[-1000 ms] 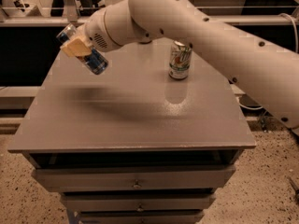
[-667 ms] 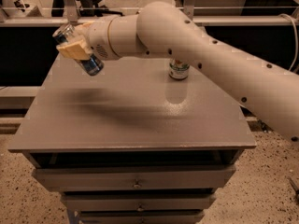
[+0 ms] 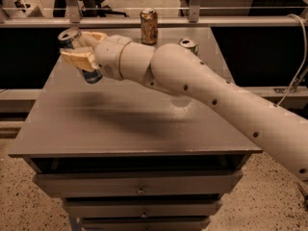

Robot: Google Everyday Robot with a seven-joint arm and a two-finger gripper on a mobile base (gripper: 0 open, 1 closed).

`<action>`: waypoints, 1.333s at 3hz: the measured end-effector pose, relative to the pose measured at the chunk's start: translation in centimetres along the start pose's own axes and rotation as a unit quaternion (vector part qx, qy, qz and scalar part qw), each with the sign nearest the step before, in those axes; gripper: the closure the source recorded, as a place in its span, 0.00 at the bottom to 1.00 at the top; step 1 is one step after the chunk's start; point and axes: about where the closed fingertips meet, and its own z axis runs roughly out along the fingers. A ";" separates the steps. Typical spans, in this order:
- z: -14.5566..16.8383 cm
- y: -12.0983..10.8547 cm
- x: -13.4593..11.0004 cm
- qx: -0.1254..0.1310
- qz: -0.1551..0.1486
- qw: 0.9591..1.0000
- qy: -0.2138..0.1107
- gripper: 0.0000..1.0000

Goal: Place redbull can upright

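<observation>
Gripper and cans over the table top

The gripper (image 3: 84,48) hangs above the table's (image 3: 120,121) far-left corner, its fingers clasped around the tilted redbull can (image 3: 71,36), which sits clear of the surface. The arm (image 3: 202,88) crosses from near right to far left. A far can (image 3: 148,26) stands upright at the far edge. To its right, a half-hidden can (image 3: 189,44) stands behind the arm.
</observation>
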 end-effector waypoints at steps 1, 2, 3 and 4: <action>-0.2 0.6 2.2 -0.002 0.047 0.999 -0.016 1.00; -0.3 1.0 3.7 -0.009 0.072 0.997 0.000 1.00; -0.5 1.3 5.4 -0.021 0.101 0.995 0.006 0.82; -0.9 1.8 6.5 -0.027 0.115 0.993 0.009 0.58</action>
